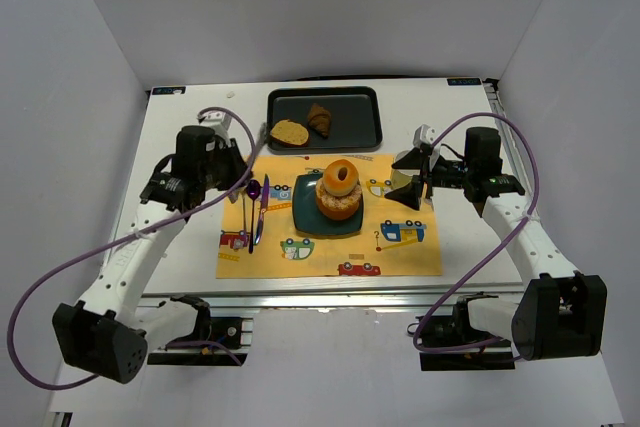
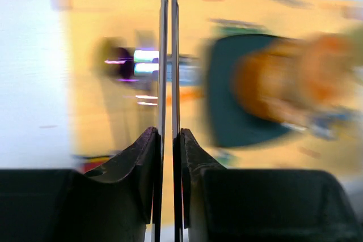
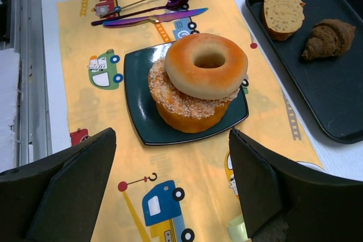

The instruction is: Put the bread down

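The orange-golden bun (image 1: pixel 338 209) sits on a dark teal square plate (image 1: pixel 303 209) on the yellow placemat. The ring doughnut (image 1: pixel 328 179) lies on top of the bun. The right wrist view shows the same stack clearly: doughnut (image 3: pixel 181 75), bun (image 3: pixel 187 111), plate (image 3: pixel 139 92). My right gripper (image 1: pixel 410 179) is open and empty, to the right of the plate and facing it (image 3: pixel 171 134). My left gripper (image 1: pixel 243 172) is nearly shut, most likely on something thin, to the left of the plate, above the cutlery. The left wrist view is motion-blurred; its gripper (image 2: pixel 168 4) shows only a narrow gap, with the plate (image 2: pixel 224 94) and bun (image 2: pixel 272 86) to its right.
A black tray (image 1: pixel 355 127) at the back holds a toast slice (image 1: pixel 289 133) and a dark croissant (image 1: pixel 319 119). A purple spoon and knife (image 1: pixel 258 209) lie on the mat (image 1: pixel 330 252) to the left of the plate. White walls enclose the table.
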Motion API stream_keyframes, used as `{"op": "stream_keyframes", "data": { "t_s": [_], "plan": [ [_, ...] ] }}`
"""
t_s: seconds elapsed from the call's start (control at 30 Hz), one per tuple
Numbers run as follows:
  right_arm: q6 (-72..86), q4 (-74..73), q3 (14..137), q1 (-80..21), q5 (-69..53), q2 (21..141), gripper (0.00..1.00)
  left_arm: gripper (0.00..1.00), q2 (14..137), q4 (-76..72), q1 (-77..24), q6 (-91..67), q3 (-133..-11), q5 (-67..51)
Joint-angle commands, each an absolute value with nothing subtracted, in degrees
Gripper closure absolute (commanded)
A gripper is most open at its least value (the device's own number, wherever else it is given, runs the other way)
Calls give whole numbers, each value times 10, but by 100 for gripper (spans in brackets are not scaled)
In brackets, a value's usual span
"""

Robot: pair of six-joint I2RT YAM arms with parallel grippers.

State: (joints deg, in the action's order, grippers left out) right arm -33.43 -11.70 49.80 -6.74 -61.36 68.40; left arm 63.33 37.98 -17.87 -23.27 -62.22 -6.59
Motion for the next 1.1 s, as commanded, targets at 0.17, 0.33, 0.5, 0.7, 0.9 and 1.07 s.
{"op": "stream_keyframes", "data": {
  "t_s": [0.17, 0.33, 0.5, 0.7, 0.9, 1.07],
  "plan": [
    [-424, -193, 536, -82, -638, 682, 15, 100, 691, 99, 17, 83, -404, 52],
    [-474, -241, 556, -85, -635, 689, 15, 100, 763, 11, 75, 101, -370, 23],
    [-490, -270, 573, -90, -624, 706, 14, 79, 805, -35, 102, 77, -343, -20],
    [-397, -258, 599, -101, -583, 739, 11, 23, 813, -14, 134, 41, -343, -33],
    [-161, -162, 620, -117, -343, 743, 10, 2, 765, 25, 159, 6, -349, -51],
    [-162, -142, 629, -116, -350, 734, 10, 2, 667, 44, 160, -61, -354, -68]
  ]
}}
